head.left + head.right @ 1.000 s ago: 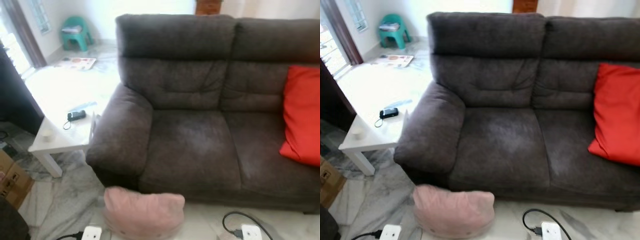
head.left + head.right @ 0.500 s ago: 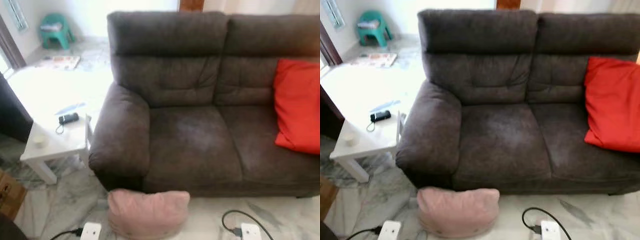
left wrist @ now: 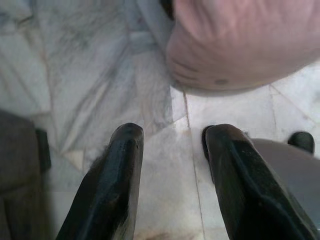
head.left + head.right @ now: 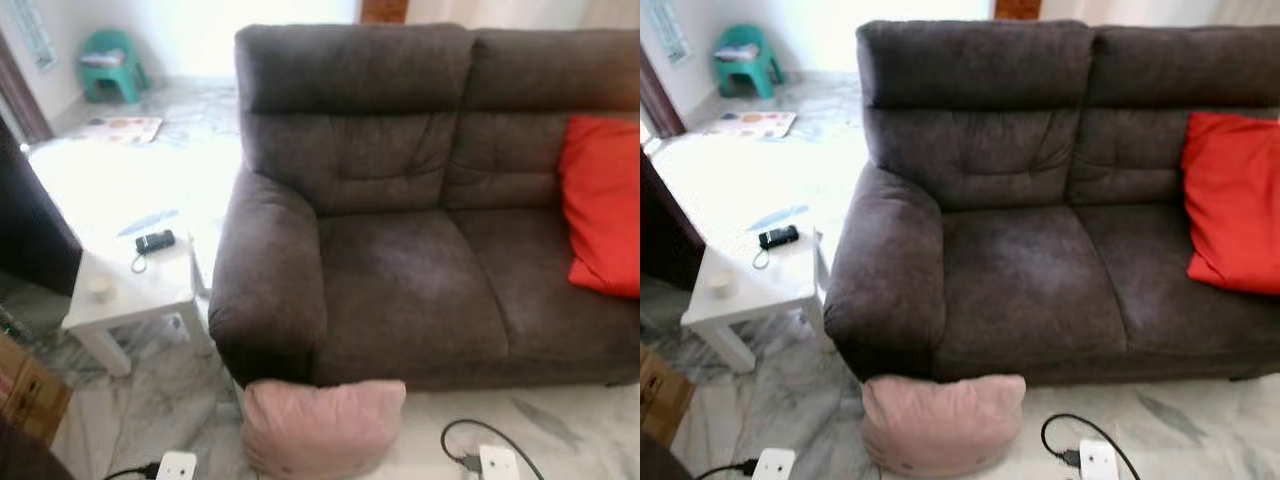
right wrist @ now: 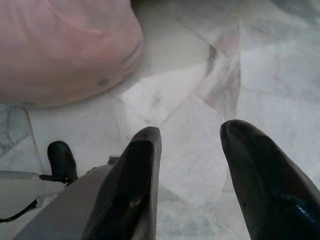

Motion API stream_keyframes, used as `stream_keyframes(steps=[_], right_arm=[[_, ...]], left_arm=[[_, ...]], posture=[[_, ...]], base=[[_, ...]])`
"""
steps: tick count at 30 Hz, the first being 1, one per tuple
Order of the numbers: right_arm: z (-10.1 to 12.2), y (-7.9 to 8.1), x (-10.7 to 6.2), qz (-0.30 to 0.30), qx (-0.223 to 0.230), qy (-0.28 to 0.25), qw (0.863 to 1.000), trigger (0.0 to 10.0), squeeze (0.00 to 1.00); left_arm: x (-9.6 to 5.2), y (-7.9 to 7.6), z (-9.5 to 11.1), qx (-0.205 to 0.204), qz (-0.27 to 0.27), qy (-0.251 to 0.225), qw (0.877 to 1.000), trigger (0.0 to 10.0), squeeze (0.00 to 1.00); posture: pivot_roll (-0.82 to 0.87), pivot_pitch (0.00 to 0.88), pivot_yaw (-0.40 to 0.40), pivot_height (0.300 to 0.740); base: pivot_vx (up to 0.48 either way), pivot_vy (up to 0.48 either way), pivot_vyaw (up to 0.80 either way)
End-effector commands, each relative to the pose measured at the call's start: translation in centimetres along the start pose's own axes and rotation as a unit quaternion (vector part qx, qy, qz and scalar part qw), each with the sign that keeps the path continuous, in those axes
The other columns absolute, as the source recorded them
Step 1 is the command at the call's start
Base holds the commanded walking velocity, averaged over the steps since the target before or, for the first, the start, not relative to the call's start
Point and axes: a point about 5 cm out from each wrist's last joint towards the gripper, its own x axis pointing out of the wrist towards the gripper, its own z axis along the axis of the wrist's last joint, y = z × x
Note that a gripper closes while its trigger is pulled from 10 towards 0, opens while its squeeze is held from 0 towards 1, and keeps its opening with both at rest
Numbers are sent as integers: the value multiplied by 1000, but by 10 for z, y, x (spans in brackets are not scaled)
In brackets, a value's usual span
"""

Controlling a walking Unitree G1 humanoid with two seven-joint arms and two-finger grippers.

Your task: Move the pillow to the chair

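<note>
One pink pillow (image 4: 943, 423) lies on the marble floor (image 4: 790, 400), right in front of the dark brown sofa (image 4: 1030, 260) and touching its front by the armrest. A red cushion (image 4: 1232, 200) leans on the sofa's far right seat. Beside the sofa's armrest stands a white side table (image 4: 750, 270) with a small black thing, maybe a phone (image 4: 777, 237), on it. Far behind the sofa's left side is a teal chair (image 4: 743, 58). The left gripper (image 3: 172, 145) and the right gripper (image 5: 190, 145) hang over the floor near the pillow, fingers spread apart and holding nothing.
</note>
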Motion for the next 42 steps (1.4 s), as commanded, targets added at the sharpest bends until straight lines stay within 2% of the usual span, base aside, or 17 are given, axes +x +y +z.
stream_keyframes(steps=[1,13,19,22,37,42], right_arm=[[0,-2,0,-1,2,-1,1000,10000,0],[6,1,1,9,-10,-11,1000,10000,0],[7,3,1,14,-8,-13,1000,10000,0],[7,4,1,14,8,-13,1000,10000,0],[5,2,1,7,9,-8,1000,10000,0],[5,3,1,9,8,-7,1000,10000,0]], left_arm=[[-1,-2,-4,0,-3,4,1000,10000,0],[0,-4,-1,-9,-4,1,1000,10000,0],[0,-5,-2,-9,-4,4,1000,10000,0],[0,-5,-2,-9,-4,5,1000,10000,0],[-2,-1,-8,-5,-3,19,1000,10000,0],[-1,-2,-7,-3,-3,18,1000,10000,0]], posture=[[64,6,-2,740],[64,3,-3,740],[63,5,-5,740],[63,5,-5,740],[68,12,-2,740],[68,13,-2,740]], base=[[0,0,0],[0,0,0],[0,0,716],[0,0,0],[32,0,0],[261,0,0]])
